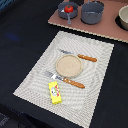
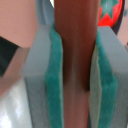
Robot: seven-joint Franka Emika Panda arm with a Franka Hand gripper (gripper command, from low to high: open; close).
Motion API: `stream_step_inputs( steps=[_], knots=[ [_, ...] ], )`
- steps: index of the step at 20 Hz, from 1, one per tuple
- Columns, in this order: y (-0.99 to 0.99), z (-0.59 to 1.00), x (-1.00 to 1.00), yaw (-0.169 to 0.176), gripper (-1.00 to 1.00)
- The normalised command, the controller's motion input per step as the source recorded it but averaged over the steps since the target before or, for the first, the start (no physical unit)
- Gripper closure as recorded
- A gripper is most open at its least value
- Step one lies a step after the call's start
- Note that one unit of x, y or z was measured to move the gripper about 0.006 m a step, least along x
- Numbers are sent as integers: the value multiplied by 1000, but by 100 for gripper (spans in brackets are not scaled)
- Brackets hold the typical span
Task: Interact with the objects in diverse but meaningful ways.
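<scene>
In the wrist view my gripper [image 2: 75,80] is shut on a reddish-brown stick [image 2: 75,45], which stands upright between the green pads [image 2: 54,85]. Just behind the fingers lies a red tomato-like ball [image 2: 111,12] with a green top. In the exterior view that ball [image 1: 68,9] sits inside the left grey pot [image 1: 61,12]. A yellow packet with red print [image 1: 55,93] lies at the near end of the placemat [image 1: 97,75]. Neither the arm nor the gripper appears in the exterior view.
A round tan plate [image 1: 58,64] sits mid-placemat between a wooden-handled fork [image 1: 65,80] and knife [image 1: 80,56]. A pinkish board [image 1: 100,27] at the back carries the two grey pots [image 1: 92,12] and a pale bowl [image 1: 123,17]. The tabletop is black.
</scene>
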Motion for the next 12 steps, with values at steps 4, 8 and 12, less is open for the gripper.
stream_step_inputs(
  steps=[4, 8, 12],
  knots=[
    [345, 101, 694, 0, 100],
    [287, 54, 670, 0, 100],
    [63, -27, 436, 0, 100]
  ],
)
